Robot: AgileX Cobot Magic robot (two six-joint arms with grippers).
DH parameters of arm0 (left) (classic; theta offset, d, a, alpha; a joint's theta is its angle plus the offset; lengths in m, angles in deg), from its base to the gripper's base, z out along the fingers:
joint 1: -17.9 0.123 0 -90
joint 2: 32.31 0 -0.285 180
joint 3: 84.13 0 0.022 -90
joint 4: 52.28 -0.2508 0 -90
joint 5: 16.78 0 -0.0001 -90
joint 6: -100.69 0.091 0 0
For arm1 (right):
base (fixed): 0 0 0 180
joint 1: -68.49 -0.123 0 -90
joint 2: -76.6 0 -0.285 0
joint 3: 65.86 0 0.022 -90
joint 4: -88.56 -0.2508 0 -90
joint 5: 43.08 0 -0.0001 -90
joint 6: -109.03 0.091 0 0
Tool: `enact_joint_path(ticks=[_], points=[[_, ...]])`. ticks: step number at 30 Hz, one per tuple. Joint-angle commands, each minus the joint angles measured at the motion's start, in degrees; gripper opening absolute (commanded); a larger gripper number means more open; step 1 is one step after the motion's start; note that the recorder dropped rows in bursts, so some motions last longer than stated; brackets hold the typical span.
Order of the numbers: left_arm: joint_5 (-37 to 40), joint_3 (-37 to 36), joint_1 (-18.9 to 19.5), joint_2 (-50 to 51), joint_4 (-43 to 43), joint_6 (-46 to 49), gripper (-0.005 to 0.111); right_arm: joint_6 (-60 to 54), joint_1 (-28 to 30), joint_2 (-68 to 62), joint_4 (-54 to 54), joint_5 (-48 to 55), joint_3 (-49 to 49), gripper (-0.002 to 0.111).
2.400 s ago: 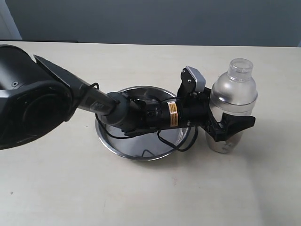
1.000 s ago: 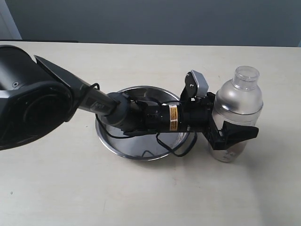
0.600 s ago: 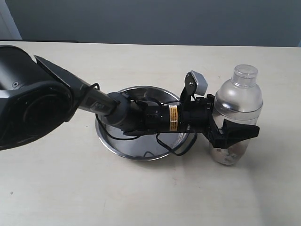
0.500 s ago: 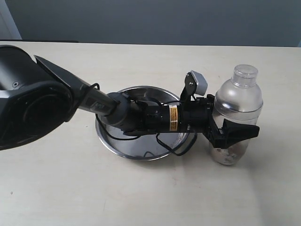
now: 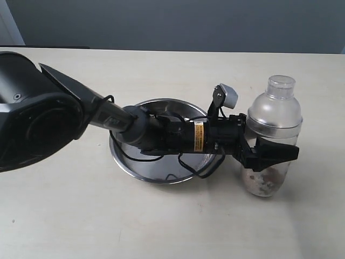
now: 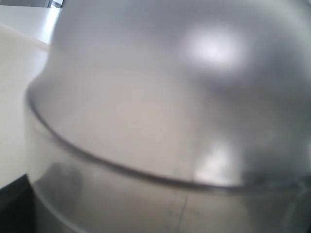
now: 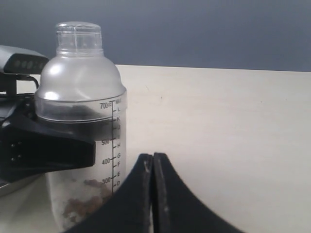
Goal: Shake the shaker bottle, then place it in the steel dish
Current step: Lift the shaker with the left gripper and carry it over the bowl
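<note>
Just beside steel dish (image 5: pixel 156 171), shaker bottle (image 5: pixel 272 110) clamped in left gripper (image 5: pixel 268 151), right gripper (image 7: pixel 153 167) closed.

Blocking the steel dish (image 5: pixel 127 162) with the left arm (image 5: pixel 161 135) lying across it; leaving table (image 5: pixel 178 226) open past the shaker bottle (image 5: pixel 272 116).

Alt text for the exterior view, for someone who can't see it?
The left gripper clamps a clear shaker bottle upright, beside a steel dish on a table. The arm reaches across the dish; brownish granules lie in the bottle's bottom.
</note>
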Motion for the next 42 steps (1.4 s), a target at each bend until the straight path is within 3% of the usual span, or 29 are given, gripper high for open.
enact_joint_path(ticks=[1,5,14,19,22,26,31,33,35,36,37,40,42], points=[[-1.0,0.3,-0.1,-1.1,0.4,-0.6,0.0,0.0,-0.2,0.2,0.1,-0.8,-0.1,-0.001],[1.2,0.3,-0.1,-4.2,0.6,1.1,0.0,0.0,-0.2,0.2,0.1,-0.8,-0.1,-0.001],[17.3,0.3,0.0,-17.8,-1.1,5.2,0.0,0.0,-0.2,0.2,0.1,-0.8,-0.1,-0.001],[27.3,0.3,1.9,-26.7,-2.2,5.9,0.0,0.0,-0.2,0.2,0.1,-0.8,-0.1,-0.001],[28.6,-0.5,3.8,-31.6,-4.7,5.7,0.0,0.0,-0.2,0.2,0.1,-0.8,-0.1,-0.001],[28.5,-5.2,6.8,-38.0,-2.4,6.4,0.0,0.0,-0.2,0.2,0.1,-0.8,-0.1,-0.001],[24.8,-18.0,12.8,-44.7,6.6,12.2,0.0,0.0,-0.2,0.2,0.1,-0.8,-0.1,-0.001],[24.6,-18.3,13.7,-50.0,9.1,14.7,0.0,0.0,-0.2,0.2,0.1,-0.8,-0.1,-0.001],[33.9,-19.3,13.1,-53.4,8.1,16.9,0.0,0.0,-0.2,0.2,0.1,-0.8,-0.1,-0.001],[40.4,-21.9,12.1,-51.7,8.4,17.3,0.0,0.0,-0.2,0.2,0.1,-0.8,-0.1,-0.001],[41.8,-25.4,11.9,-48.8,8.7,17.1,0.0,0.0,-0.2,0.2,0.1,-0.8,-0.1,-0.001],[28.4,-27.4,11.9,-53.0,10.7,18.2,0.0,0.0,-0.2,0.2,0.1,-0.8,-0.1,-0.001],[32.0,-26.2,11.9,-57.8,13.3,21.7,0.0,0.0,-0.2,0.2,0.1,-0.8,-0.1,-0.001]])
